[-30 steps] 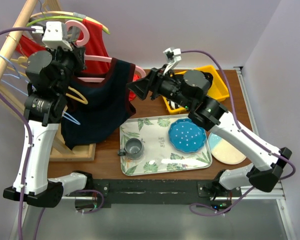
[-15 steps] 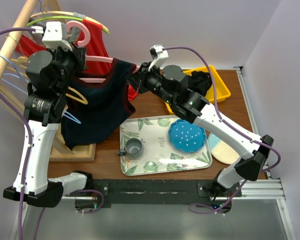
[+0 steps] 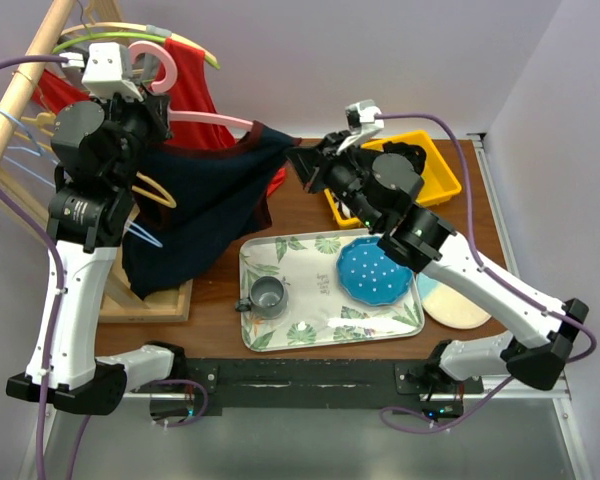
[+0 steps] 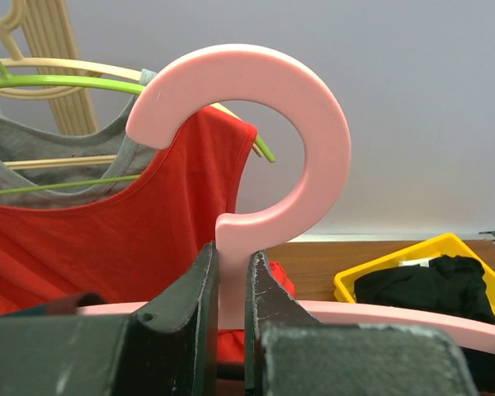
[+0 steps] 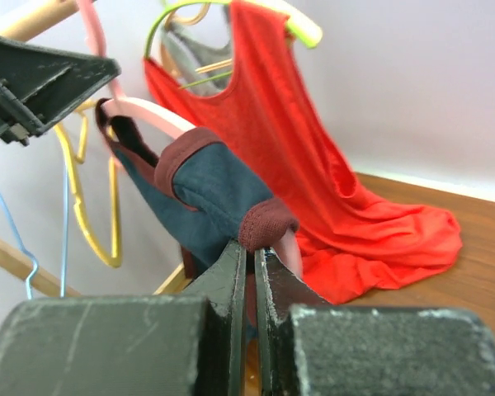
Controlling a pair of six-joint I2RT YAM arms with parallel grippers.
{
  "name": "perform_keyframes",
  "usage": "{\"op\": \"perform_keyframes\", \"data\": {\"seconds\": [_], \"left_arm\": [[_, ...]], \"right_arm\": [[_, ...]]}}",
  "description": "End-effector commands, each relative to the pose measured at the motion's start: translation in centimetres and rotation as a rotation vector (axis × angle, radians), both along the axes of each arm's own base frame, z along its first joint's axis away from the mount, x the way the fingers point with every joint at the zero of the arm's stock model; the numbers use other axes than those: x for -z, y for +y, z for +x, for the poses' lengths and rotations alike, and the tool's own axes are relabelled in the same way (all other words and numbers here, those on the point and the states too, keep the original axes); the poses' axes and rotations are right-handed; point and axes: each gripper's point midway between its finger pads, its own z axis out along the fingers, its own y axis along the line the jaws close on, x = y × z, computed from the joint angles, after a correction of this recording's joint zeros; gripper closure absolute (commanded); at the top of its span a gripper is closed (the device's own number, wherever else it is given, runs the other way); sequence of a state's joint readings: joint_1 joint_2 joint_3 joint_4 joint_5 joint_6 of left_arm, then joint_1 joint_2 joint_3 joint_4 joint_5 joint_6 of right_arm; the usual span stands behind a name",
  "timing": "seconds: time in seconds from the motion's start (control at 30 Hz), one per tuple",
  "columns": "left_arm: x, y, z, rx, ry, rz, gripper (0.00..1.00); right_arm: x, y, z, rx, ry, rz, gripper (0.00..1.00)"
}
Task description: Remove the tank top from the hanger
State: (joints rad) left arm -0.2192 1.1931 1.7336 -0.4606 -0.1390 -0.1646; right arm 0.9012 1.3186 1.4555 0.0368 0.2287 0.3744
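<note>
At the upper left of the top view, the raised left gripper (image 4: 231, 257) is clamping the pink hanger (image 4: 322, 132) by its neck. The right arm (image 3: 450, 260) is reaching up-centre, its right gripper (image 5: 249, 247) pinching shut on the navy tank top (image 3: 195, 200) strap, pulling the fabric taut.

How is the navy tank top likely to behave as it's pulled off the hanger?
Likely floppy: the tank top drapes and stretches toward the right gripper. Probably light, since a pinch on its strap lifts it. It may snag rather than slide, as fabric wraps the hanger that the left gripper holds.
</note>
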Motion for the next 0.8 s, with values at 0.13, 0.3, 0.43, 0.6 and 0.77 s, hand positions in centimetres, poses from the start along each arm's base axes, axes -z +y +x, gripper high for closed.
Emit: {"op": "perform_keyframes", "data": {"seconds": [0.13,0.3,0.43,0.6,0.77], "left_arm": [[-5.0,1.2,-2.0,-0.047,-0.122,-0.05,1.0],[-6.2,1.0,-2.4,-0.031,-0.142,-0.074,1.0],[-6.7,0.4,-2.8,0.008,-0.151,-0.106,1.0],[-6.9,-1.3,-3.5,0.101,-0.146,-0.138,1.0],[-7.1,-3.6,-4.8,0.245,-0.14,-0.2,1.0]], "right_arm": [[-1.0,-6.6,1.4,0.241,-0.049,0.108,1.0],[2.2,-5.5,1.3,0.19,-0.002,0.082,1.0],[3.6,-3.5,1.5,0.117,0.018,0.087,1.0],[4.3,-0.8,1.8,-0.014,0.013,0.088,1.0],[3.9,0.4,3.0,-0.126,0.007,0.162,1.0]]}}
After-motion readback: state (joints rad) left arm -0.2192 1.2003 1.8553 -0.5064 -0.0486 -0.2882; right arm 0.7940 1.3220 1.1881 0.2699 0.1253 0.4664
